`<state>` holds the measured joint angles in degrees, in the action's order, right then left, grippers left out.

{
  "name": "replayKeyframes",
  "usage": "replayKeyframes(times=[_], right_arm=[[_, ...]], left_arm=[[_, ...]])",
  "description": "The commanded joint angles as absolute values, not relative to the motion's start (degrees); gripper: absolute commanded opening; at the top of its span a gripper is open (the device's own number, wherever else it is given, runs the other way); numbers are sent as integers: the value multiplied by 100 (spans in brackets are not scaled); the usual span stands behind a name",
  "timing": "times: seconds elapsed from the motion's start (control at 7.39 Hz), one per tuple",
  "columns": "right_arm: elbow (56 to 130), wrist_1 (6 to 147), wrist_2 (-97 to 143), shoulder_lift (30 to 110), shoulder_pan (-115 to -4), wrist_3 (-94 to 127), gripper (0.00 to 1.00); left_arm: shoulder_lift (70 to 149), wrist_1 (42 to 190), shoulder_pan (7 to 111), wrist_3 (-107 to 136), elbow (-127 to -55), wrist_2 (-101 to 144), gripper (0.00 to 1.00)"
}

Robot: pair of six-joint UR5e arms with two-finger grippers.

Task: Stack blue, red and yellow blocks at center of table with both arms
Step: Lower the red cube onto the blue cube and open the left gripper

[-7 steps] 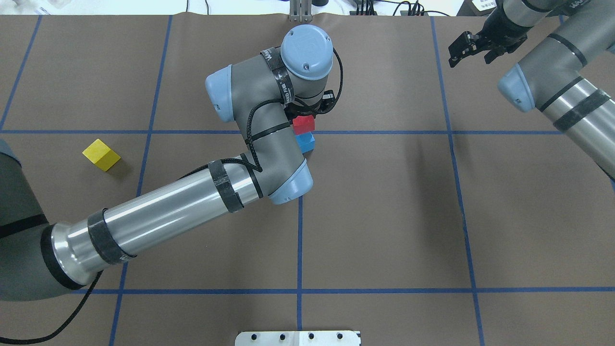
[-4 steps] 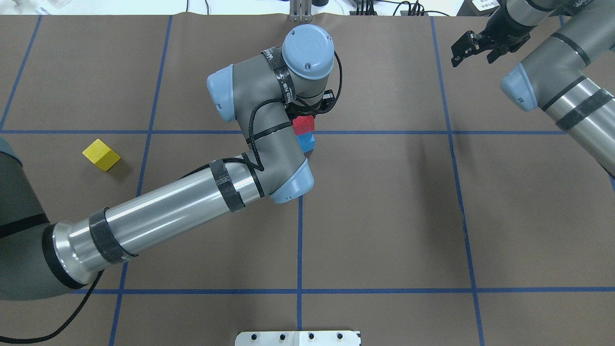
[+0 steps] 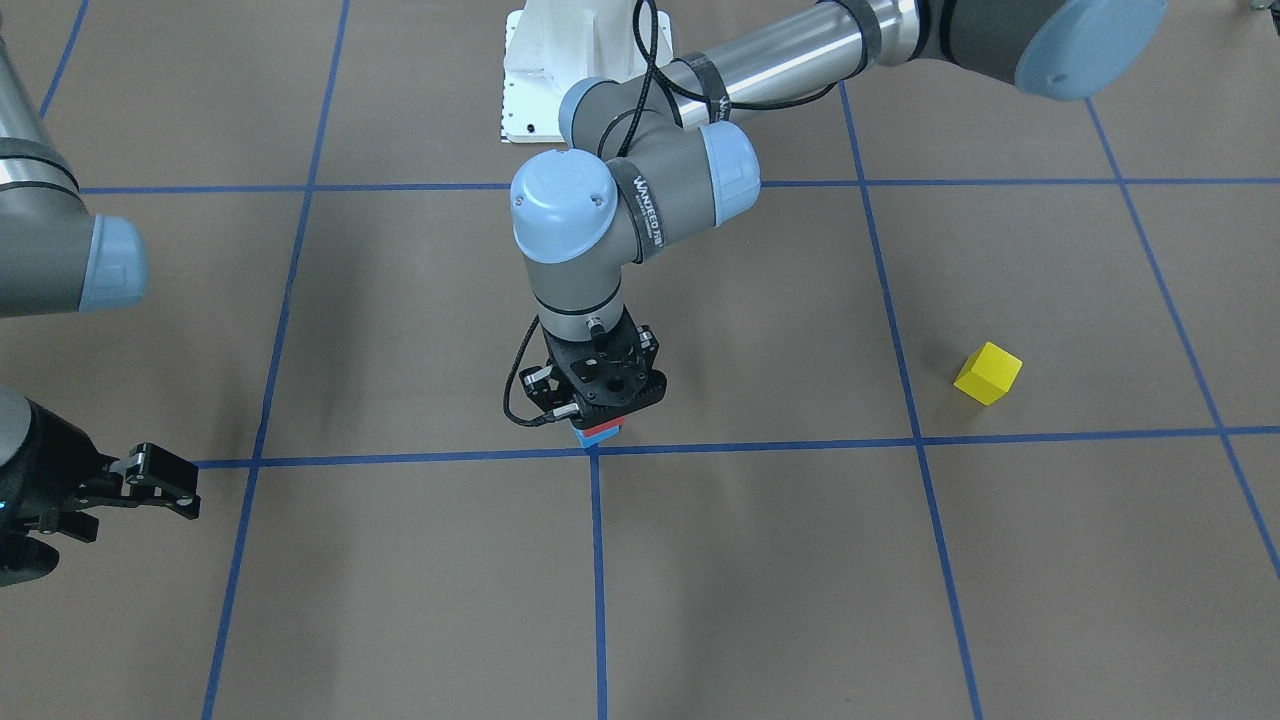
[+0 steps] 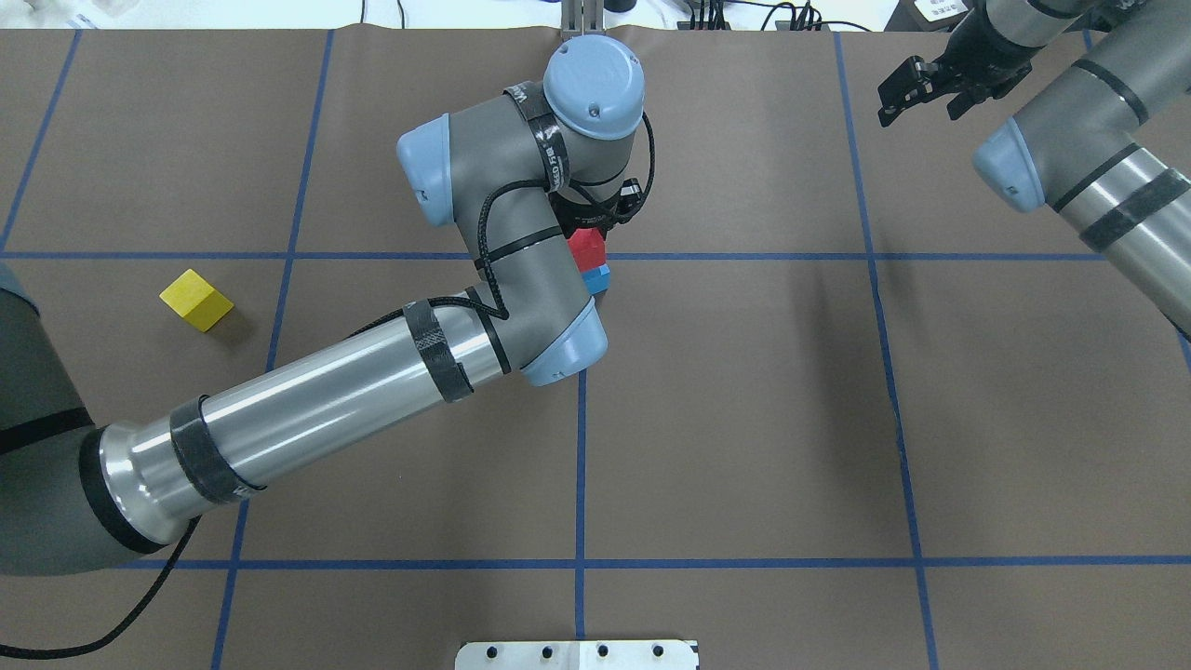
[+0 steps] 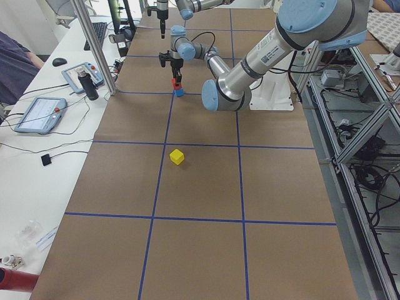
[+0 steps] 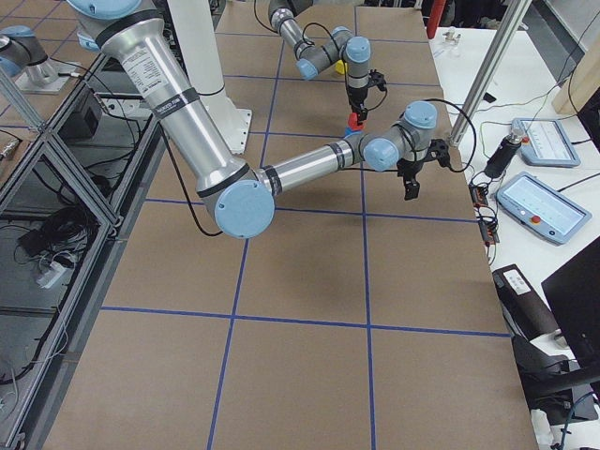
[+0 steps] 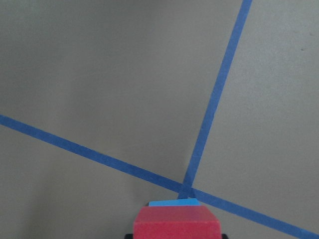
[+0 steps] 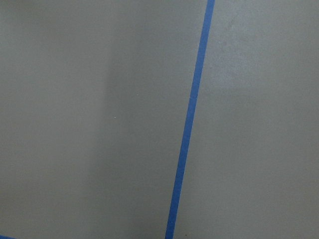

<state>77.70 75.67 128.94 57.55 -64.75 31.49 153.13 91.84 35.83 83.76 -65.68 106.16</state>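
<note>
Mid-table, left hand (image 3: 600,418) grips one red block (image 4: 586,247) over one blue (image 4: 598,277); one yellow (image 4: 195,300) aside; right hand (image 4: 916,98) spread.

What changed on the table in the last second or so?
The left gripper, holding the red block, shifted it more squarely over the blue block, hiding more of it. The right gripper drew back slightly toward the table's right edge. The yellow block stayed where it was, and the left gripper kept its hold.
</note>
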Motion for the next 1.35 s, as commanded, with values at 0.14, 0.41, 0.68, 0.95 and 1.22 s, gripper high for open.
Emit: replayKeyframes(times=[0.14,0.41,0.68,0.95,1.22], right_arm=[[7770,7567,12894,5748,-6478,3164,99],[7770,7567,12894,5748,-6478,3164,99],[7769,7567,12894,5748,-6478,3173,99],[7761,7567,12894,5748,-6478,3164,99],[7761,7567,12902,5757,-6486,3164,99]], left_arm=[[15319,9228,3577,8515,-6565,10608,0],[15319,9255,3568,8710,-6557,10600,18],[15311,9255,3560,8701,-6548,10600,18],[15293,9255,3551,8666,-6530,10600,60],[15293,9246,3551,8482,-6556,10600,100]])
